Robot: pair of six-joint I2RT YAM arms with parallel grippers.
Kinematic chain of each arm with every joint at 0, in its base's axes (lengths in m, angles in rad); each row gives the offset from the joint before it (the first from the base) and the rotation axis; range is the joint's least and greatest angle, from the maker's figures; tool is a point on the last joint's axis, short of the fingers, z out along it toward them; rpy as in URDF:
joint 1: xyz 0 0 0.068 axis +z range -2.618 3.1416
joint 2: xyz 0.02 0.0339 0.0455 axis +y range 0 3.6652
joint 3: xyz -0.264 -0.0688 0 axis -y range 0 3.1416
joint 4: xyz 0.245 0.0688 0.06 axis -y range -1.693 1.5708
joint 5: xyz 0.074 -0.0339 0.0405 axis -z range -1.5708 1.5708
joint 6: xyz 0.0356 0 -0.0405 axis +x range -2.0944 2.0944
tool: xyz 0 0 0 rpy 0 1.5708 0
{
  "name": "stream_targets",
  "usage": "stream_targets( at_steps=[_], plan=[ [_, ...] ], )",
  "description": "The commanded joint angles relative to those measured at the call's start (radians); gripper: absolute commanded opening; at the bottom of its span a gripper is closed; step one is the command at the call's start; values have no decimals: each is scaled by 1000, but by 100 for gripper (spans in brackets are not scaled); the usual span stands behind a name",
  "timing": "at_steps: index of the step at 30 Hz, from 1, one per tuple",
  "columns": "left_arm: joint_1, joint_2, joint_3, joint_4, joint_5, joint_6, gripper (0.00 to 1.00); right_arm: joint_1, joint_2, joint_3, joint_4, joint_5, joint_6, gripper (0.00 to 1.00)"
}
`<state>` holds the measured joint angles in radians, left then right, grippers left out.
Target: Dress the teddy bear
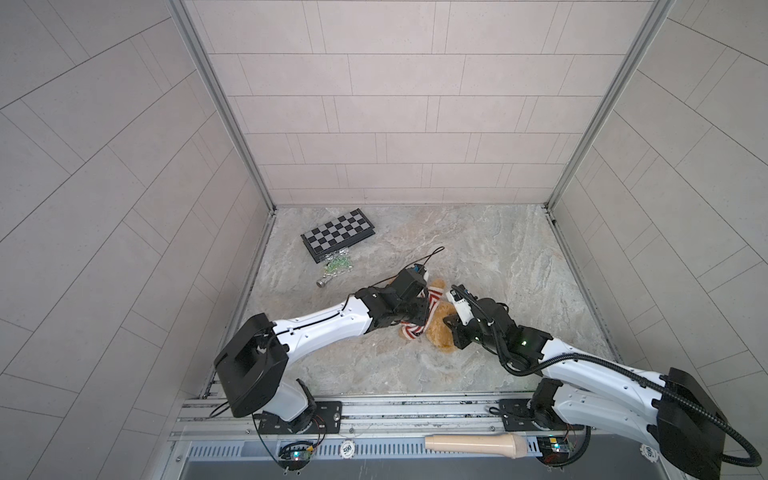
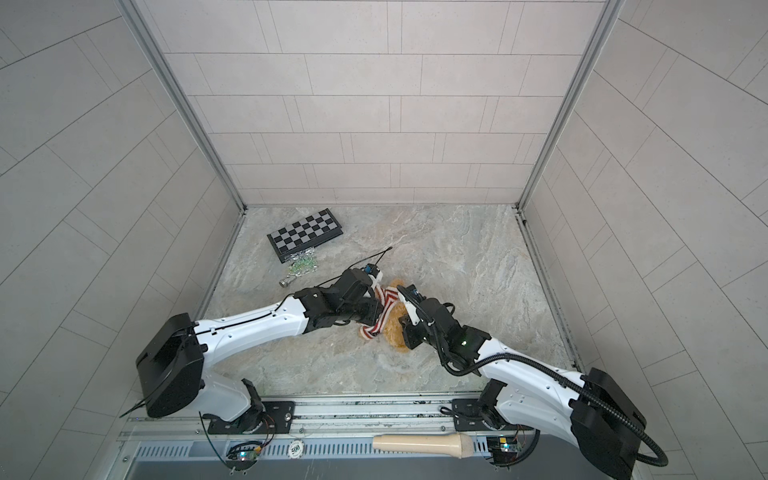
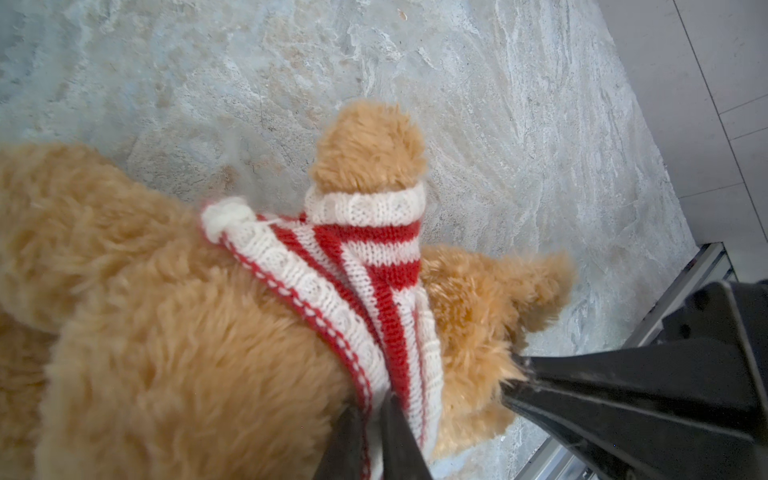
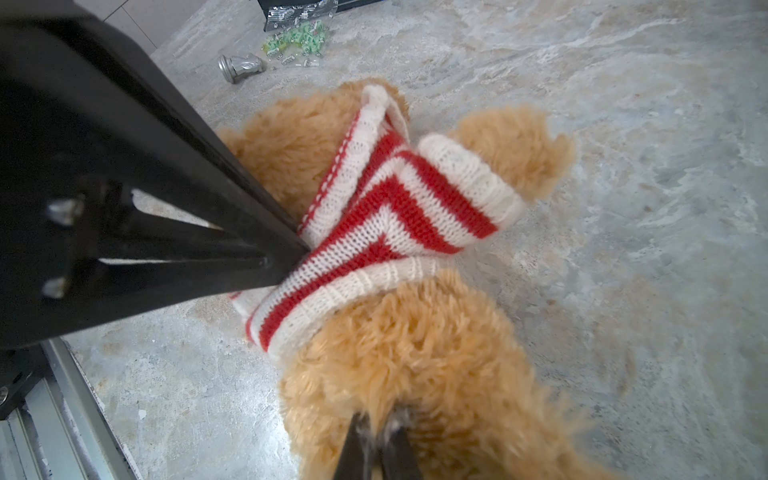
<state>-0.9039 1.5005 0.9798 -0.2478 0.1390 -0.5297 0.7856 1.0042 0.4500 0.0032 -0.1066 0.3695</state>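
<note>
The golden-tan teddy bear (image 1: 441,337) (image 2: 394,337) lies on the marble floor between my two arms. A red-and-white striped sweater (image 1: 432,302) (image 2: 385,305) is bunched across its upper body. One paw (image 3: 369,145) sticks out through a white-cuffed sleeve (image 3: 365,205). My left gripper (image 3: 372,401) is shut on the sweater's hem (image 3: 399,332) beside the bear's fur (image 3: 166,332). My right gripper (image 4: 378,419) is shut on the teddy bear's fur (image 4: 415,353), below the sweater (image 4: 395,216). The bear's face is hidden.
A folded chessboard (image 1: 338,235) (image 2: 305,235) lies at the back left. In front of it are a bag of green pieces (image 1: 337,266) and a small metal part (image 1: 323,282). A beige handle (image 1: 478,444) and a chip (image 1: 347,448) rest on the front rail. Tiled walls enclose three sides.
</note>
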Motion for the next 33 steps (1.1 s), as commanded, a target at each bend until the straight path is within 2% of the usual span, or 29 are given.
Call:
stream_targets(
  at_steps=[1, 7, 25, 33],
  plan=[
    [-4, 6, -2, 10, 13, -5, 11, 9, -4, 1, 63, 2, -12, 0],
    [60, -72, -71, 42, 32, -33, 0, 9, -20, -5, 50, 6, -15, 0],
    [270, -274, -221, 47, 102, -35, 0, 9, -70, -34, 27, 21, -17, 0],
    [280, -277, -213, 39, 131, -21, 0, 9, -75, -30, 29, 16, -22, 0]
  ],
)
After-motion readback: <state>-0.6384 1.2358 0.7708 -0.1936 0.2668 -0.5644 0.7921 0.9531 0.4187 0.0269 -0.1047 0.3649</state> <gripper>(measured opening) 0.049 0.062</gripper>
